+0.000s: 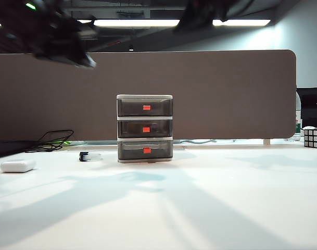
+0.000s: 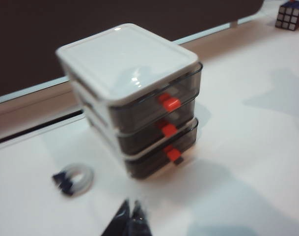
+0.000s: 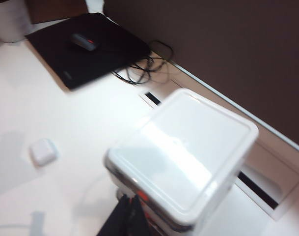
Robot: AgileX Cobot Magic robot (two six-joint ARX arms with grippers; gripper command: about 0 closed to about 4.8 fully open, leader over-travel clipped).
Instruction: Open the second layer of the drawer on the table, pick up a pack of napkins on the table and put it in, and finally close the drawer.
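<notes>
**A:** Start at the fingers. What are they doing?

**B:** The left gripper [image 2: 131, 212] is pressed shut with nothing in it, hanging above the table [image 1: 200, 208] in front of the drawer [image 1: 144, 128]. The right gripper [image 3: 125, 209] also looks closed and empty, its dark fingers together, high above the cabinet. That picture is blurred, so I'm less sure of it.

**A:** So how far along is the job?

**B:** I'd say it looks finished. The second layer [image 1: 144, 128] sits flush with the tiers above and below it, and its red-orange tab is free. Opening it, loading the pack of napkins and closing it all look done.

**A:** Where's the pack?

**B:** I can't find it in any view. The only pale object is a small white rounded case [image 1: 17, 165] near the table's left edge, and that isn't the pack.

**A:** What does each camera add?

**B:** The exterior view shows all three fronts closed, the cabinet midway along the far edge, and both arms only as dark blurs high overhead. It also catches a puzzle cube [image 1: 314, 138] at the far right corner. The left wrist view shows the three tabs obliquely and a small coiled item [image 2: 73, 178] beside the cabinet. The right wrist view shows the lid from above, a black mat [image 3: 90, 46] with a mouse, and cables [image 3: 144, 69] toward the far left corner.
</notes>
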